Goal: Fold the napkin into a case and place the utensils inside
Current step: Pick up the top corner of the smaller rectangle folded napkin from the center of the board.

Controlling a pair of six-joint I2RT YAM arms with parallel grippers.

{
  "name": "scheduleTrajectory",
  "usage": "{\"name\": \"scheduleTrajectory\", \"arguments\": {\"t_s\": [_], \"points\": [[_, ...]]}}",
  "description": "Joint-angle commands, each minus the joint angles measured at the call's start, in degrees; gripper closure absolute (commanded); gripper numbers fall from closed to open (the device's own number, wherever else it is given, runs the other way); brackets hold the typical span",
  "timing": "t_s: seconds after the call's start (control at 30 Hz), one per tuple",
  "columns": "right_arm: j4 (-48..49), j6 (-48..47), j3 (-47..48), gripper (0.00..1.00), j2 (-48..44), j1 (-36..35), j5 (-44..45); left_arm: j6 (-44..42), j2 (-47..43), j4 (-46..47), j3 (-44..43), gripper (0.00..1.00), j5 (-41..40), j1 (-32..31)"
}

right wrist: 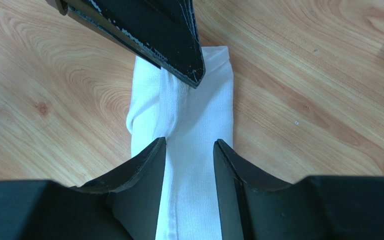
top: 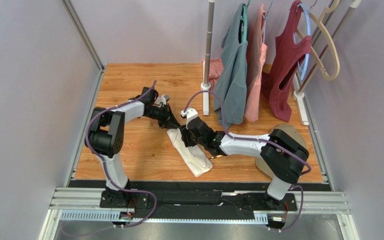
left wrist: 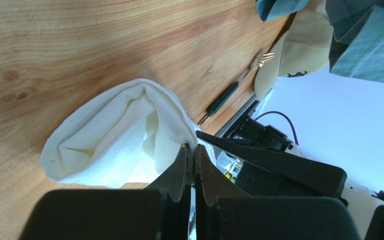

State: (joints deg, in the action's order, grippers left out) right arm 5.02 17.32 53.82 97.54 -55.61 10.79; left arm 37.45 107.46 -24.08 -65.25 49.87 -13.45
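From above and behind the arm bases, the top camera looks down over the whole table (top: 129, 160). Each wrist camera sits close, looking along its own fingers. The left fingers (left wrist: 181, 167) have the napkin (left wrist: 114, 135) just past their tips, and the right fingers (right wrist: 146, 165) show it between them. All three views share that napkin.

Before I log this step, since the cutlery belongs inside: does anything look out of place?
The fork lies bare on the table, outside the napkin, its tines beside the beige cap. The napkin's one end gapes open, pinched by the left claw.
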Motion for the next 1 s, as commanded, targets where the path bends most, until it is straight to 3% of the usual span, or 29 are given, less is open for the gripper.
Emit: {"name": "scheduleTrajectory", "arguments": {"t_s": [0.0, 0.53, 0.97], "points": [[2.9, -2.5, 3.7, 0.58, 2.1, -1.0, 3.4, 0.7, -2.0, 1.1, 0.0, 1.00, 1.0, 0.2], [4.5, -2.1, 7.2, 0.59, 5.4, -2.7, 7.1, 1.7, -2.1, 1.1, -0.3, 1.00, 0.5, 0.2], [3.9, -5.4, 9.0, 0.66, 7.7, -4.9, 14.6, 2.4, -2.3, 1.2, 0.0, 1.00, 0.3, 0.2]]}}
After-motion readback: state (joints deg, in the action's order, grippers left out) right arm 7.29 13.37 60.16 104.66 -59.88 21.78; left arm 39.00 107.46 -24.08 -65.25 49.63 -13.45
